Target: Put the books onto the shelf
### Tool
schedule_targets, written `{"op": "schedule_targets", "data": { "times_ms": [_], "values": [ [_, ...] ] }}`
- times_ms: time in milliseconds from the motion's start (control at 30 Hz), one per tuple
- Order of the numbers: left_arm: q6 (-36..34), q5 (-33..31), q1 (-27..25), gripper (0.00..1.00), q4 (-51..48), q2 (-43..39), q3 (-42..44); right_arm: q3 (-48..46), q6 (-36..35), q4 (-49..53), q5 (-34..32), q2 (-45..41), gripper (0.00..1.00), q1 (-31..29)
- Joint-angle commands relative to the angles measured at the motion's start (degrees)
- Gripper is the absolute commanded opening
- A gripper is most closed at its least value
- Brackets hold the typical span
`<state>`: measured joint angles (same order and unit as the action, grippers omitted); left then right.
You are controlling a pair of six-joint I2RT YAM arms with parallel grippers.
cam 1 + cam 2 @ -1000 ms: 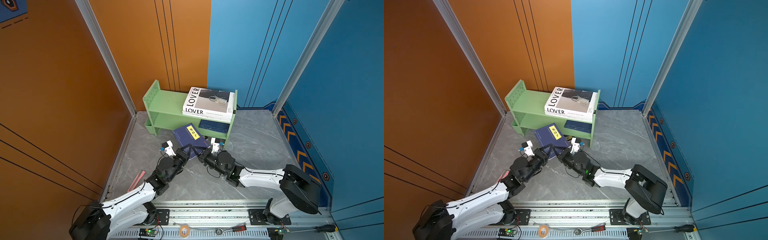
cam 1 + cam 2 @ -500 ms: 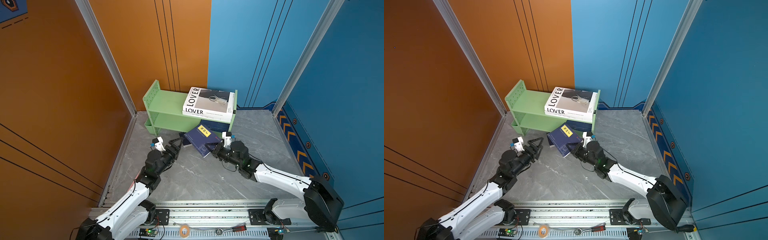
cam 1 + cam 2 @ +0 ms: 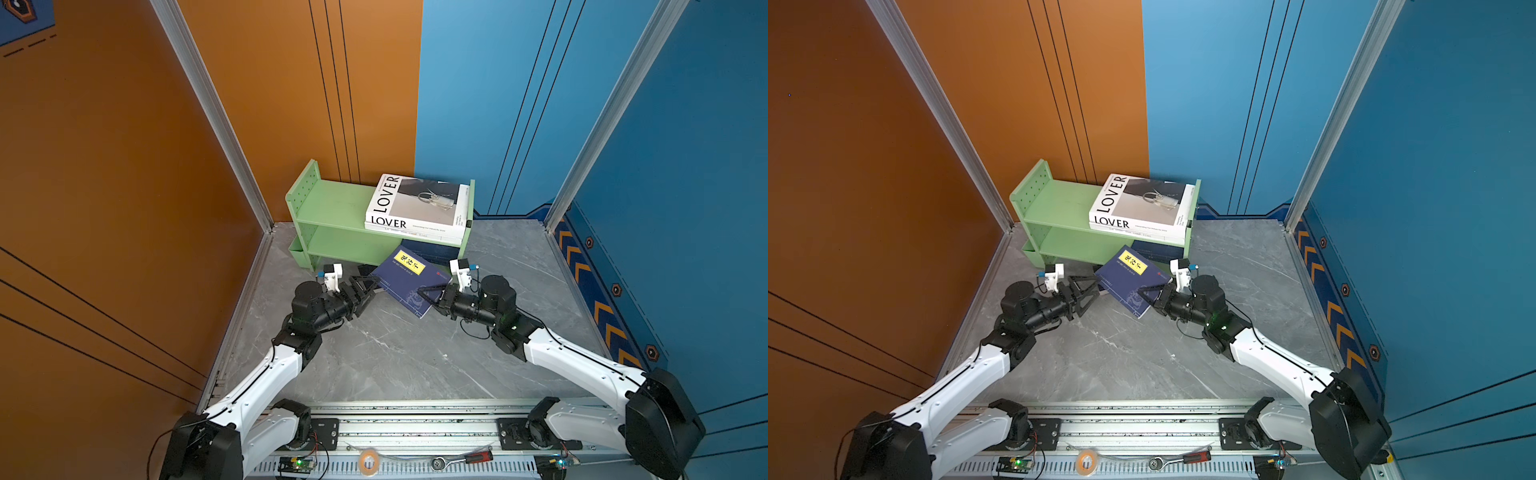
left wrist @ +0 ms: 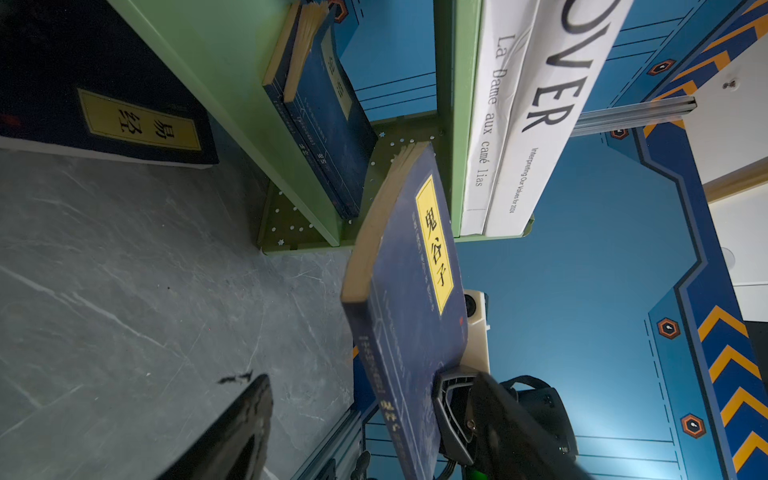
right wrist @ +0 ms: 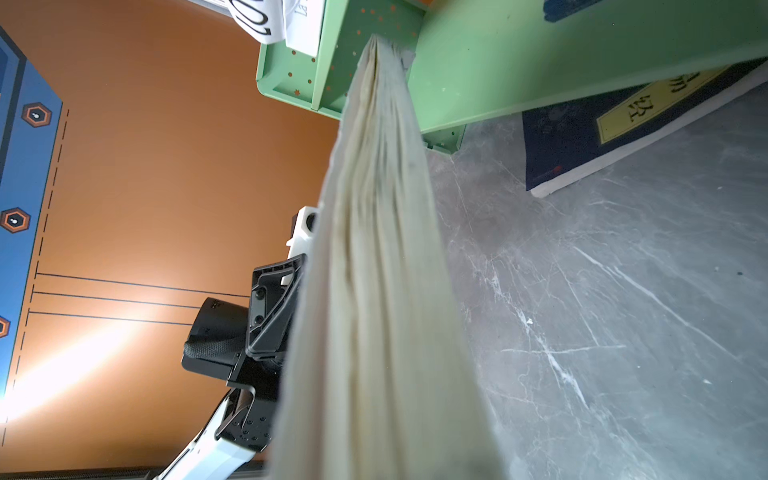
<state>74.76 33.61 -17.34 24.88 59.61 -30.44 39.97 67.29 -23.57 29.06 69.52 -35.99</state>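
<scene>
Navy-covered and yellow-labelled, one thin book [image 3: 405,282] is hanging tilted well above the grey counter [image 3: 395,357]. The right gripper [image 3: 428,296] is clamping the edge of it nearest its own arm. The book's far corner is pointing into the front of the light green shelf [image 3: 332,203], low down at the right end. I cannot tell whether it is touching.

The left gripper [image 3: 365,293] is sitting just beside the book's left edge with its jaws spread wide, gripping nothing. In the left wrist view one dark finger [image 4: 237,436] is showing over bare counter, clear of the cover.

On the top tier, at the right end, the white LOVER book [image 3: 415,203] is lying flat on a second white book [image 4: 486,124], whose spine is showing beneath it. The left part of that tier is bare.

On the lower tier, under the white pair, a navy stack [image 4: 332,124] is lying flat against the right side panel. Another navy book [image 4: 104,104] is lying on the counter by the foot of the shelf, its yellow label facing up. The right wrist view is showing it [image 5: 602,137] partly tucked under the green board.
</scene>
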Motion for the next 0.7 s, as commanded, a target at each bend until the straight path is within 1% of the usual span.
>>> {"op": "schedule_targets", "data": {
  "times_ms": [0,300,433,500,567,600,667],
  "values": [
    [-1.1,2.2,-0.9,0.69,3.4,0.7,-1.8,0.1,-1.2,-2.9,2.9,-0.4,0.01,0.3],
    [-1.0,1.7,-3.4,0.36,8.1,4.0,-2.2,1.2,-0.3,-4.5,4.1,2.2,0.01,0.4],
    [-0.7,0.8,-3.7,0.16,9.2,5.2,-2.1,2.1,-0.3,-3.6,3.6,3.1,0.02,0.6],
    [-0.5,-0.5,-4.0,0.09,9.8,5.4,-1.7,2.5,-0.6,-1.5,2.4,3.3,0.04,0.8],
    [0.3,-2.3,-4.1,0.03,10.8,5.1,-0.8,2.7,-0.9,1.6,0.3,3.3,0.12,1.2],
    [0.8,-3.2,-4.1,0.01,11.5,5.0,-0.3,2.9,-1.1,2.8,-0.5,3.1,0.18,1.3],
    [2.0,-5.2,-3.8,0.00,13.9,4.5,1.0,3.0,-1.7,5.4,-2.4,2.7,0.34,1.4]
  ]
}}
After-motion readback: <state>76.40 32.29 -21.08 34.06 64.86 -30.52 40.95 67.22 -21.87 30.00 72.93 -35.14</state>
